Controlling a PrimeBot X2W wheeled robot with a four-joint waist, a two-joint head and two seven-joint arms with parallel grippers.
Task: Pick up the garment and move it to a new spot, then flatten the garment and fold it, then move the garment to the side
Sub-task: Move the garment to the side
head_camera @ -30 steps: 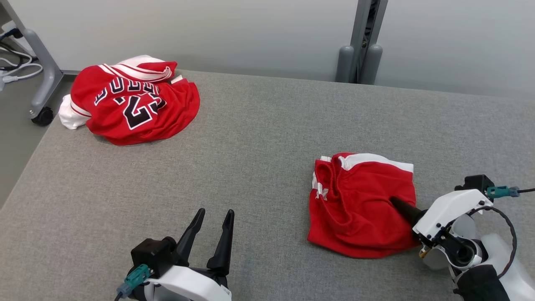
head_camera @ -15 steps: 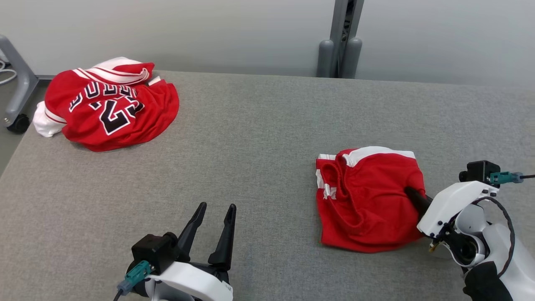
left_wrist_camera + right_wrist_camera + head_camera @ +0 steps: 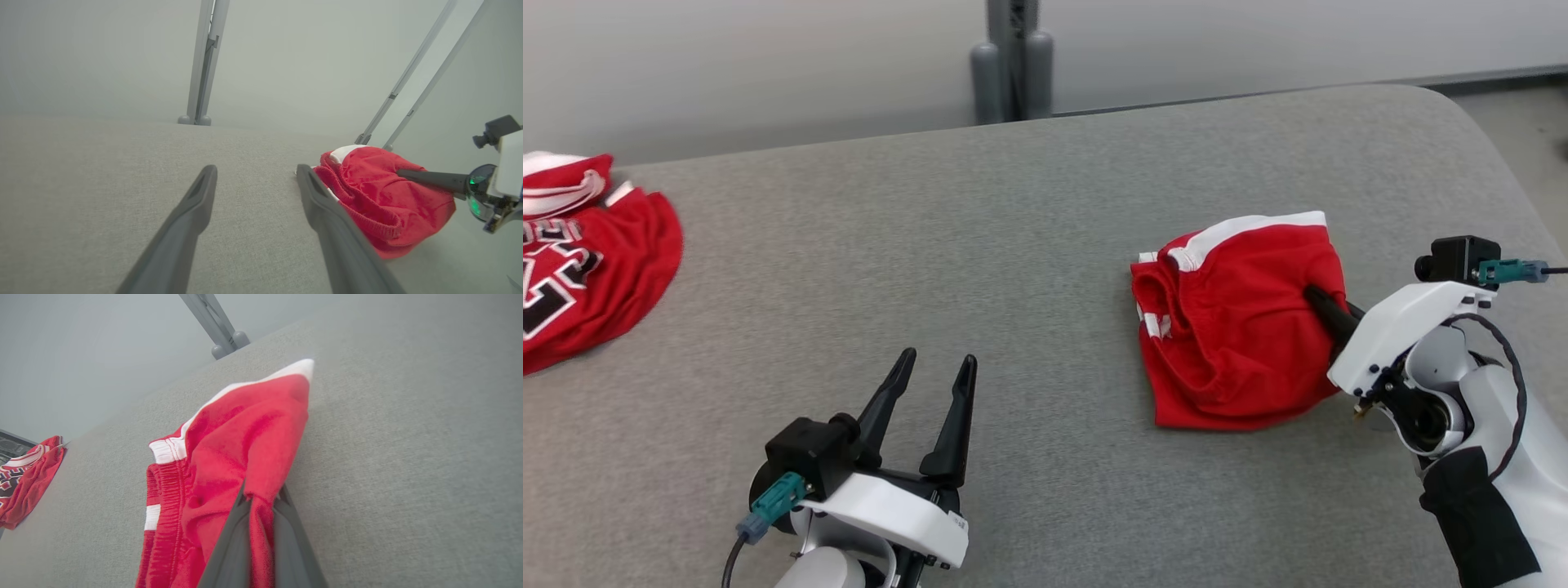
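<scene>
The garment, a pair of red shorts (image 3: 1225, 327) with white trim, lies folded on the grey table at centre right. My right gripper (image 3: 1315, 296) is shut on the shorts' right edge, a fold of red cloth pinched between its fingers (image 3: 229, 547). The shorts (image 3: 229, 457) stretch away from that grip, waistband to the left. My left gripper (image 3: 931, 369) stands open at the lower left, well clear of the shorts, with nothing between its fingers (image 3: 184, 220). In the left wrist view the shorts (image 3: 376, 200) lie to the right with the right gripper (image 3: 402, 173) on them.
A red jersey (image 3: 580, 269) with black and white lettering lies crumpled at the table's far left, also in the right wrist view as the jersey (image 3: 24, 477). The grey table (image 3: 980, 237) ends in a rounded corner at the upper right. A grey post (image 3: 1011, 57) stands behind.
The head camera has turned right, so the jersey has slid to the frame's left edge. My right gripper has dragged the shorts a little further from me and to the right. The left gripper is moving too.
</scene>
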